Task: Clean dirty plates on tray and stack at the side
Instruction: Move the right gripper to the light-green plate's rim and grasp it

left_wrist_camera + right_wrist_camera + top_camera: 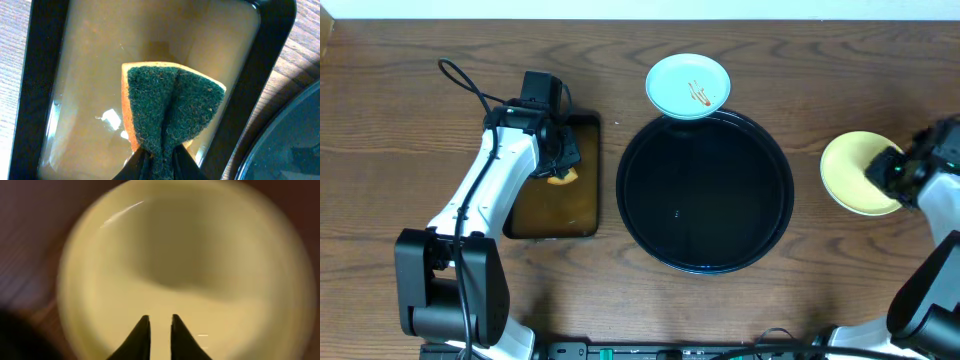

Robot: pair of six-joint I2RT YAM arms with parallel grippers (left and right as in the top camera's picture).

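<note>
A pale blue plate [688,86] with orange-brown sauce streaks lies at the far rim of the round black tray [706,255], partly over it. The tray holds no plate inside. A cream-yellow plate [850,172] lies on the table right of the tray. It fills the blurred right wrist view [190,255]. My right gripper [886,170] hovers over it, fingers [160,319] nearly together with nothing between them. My left gripper [558,160] is shut on a green-and-orange sponge [170,105] above brownish liquid. A second pale blue plate is out of view.
The rectangular black tray [590,130] of brownish liquid stands left of the round tray; its rim also shows in the left wrist view [35,90]. A black cable [460,80] loops at the far left. The table's far edge runs along the top.
</note>
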